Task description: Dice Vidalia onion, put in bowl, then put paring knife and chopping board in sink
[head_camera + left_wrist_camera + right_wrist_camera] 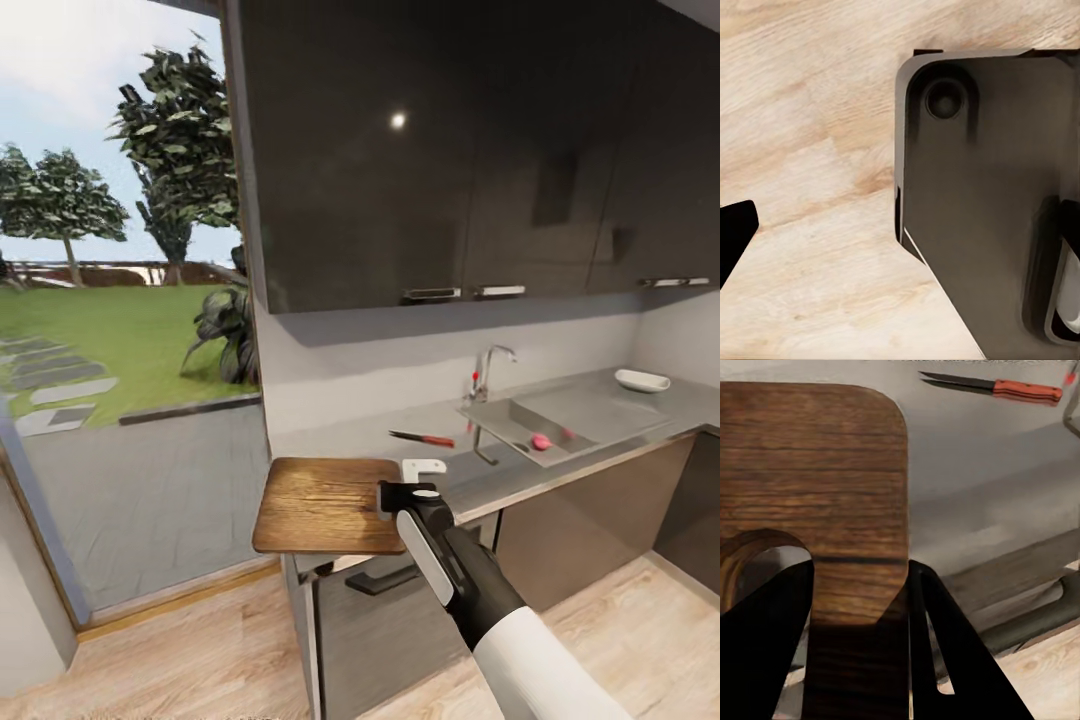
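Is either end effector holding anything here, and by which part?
The right end effector grips the chopping board by its handle end, beside the cut-out hole. The left one holds nothing.

We can read no text, label, brand, number or sign anywhere in these pictures. The dark cabinet fronts (430, 150), the chopping board (325, 505) and the paring knife (994, 388) carry no writing that we can make out. The only mark we see is a small red dot on the tap (485, 375) at the back edge of the surface, and it bears no legible character.
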